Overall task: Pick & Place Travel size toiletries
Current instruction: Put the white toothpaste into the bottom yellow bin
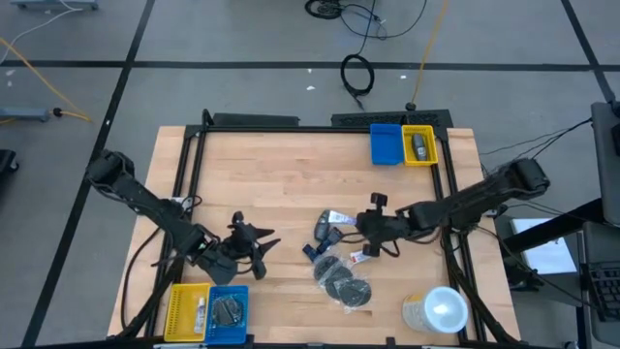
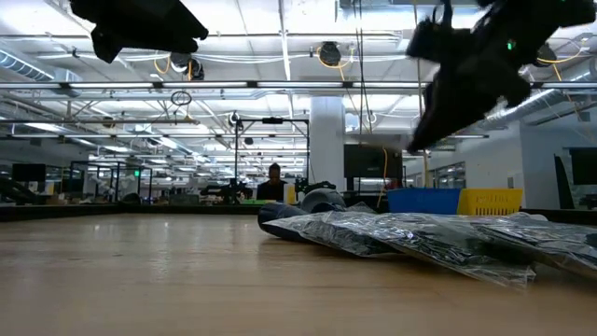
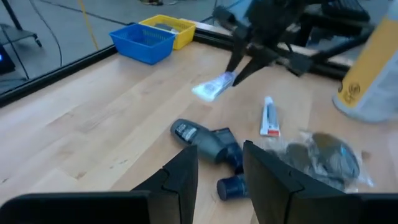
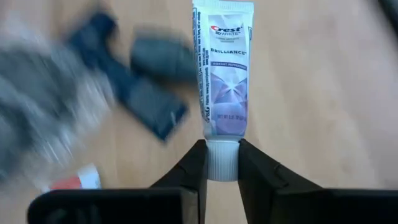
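My right gripper (image 4: 222, 144) hangs above the table's middle, shut on a white and lilac toothpaste tube (image 4: 222, 74). Below it on the wood lie two dark grey bottles (image 3: 205, 140), a small white tube with a red end (image 3: 268, 117) and dark round discs in clear wrap (image 1: 344, 281). My left gripper (image 3: 219, 155) hovers at the near left, its fingers apart with nothing between them, pointing toward the bottles. My right gripper pinches the toothpaste tube's white cap (image 4: 222, 163) between its two fingers. The fingers come slanting down from the table's right and lie in line with the tube. The tube body (image 3: 214, 87) sticks out beyond the fingertips, clear of the table.
A blue and a yellow bin (image 1: 402, 143) stand at the far right edge, another yellow and blue pair (image 1: 208, 310) at the near left. A large white-lidded cup (image 1: 436, 310) lies at the near right. Bare wood spreads across the far left of the table.
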`<action>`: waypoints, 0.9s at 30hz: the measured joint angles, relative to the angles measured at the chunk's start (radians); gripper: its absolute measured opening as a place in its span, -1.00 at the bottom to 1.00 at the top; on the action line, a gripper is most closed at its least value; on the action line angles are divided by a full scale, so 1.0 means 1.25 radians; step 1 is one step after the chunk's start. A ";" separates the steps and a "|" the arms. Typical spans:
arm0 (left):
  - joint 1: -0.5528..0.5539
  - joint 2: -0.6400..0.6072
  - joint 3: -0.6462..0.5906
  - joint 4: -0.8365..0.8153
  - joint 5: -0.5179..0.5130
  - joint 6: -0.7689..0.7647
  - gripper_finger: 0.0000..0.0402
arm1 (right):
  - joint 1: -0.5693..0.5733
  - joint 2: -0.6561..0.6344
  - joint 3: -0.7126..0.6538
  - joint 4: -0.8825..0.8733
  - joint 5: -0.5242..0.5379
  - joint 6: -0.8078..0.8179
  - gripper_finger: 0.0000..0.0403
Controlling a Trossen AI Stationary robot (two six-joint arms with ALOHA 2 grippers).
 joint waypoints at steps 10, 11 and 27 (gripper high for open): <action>0.093 0.000 0.000 0.219 0.033 0.084 -0.38 | 0.054 -0.078 0.002 0.221 0.050 -0.127 -0.75; 0.107 0.000 0.000 0.243 0.065 0.099 -0.38 | 0.054 -0.077 0.002 0.235 0.050 -0.139 -0.75; 0.306 0.009 0.000 0.395 0.392 0.025 -0.38 | 0.053 -0.068 0.002 0.289 0.152 -0.198 -0.75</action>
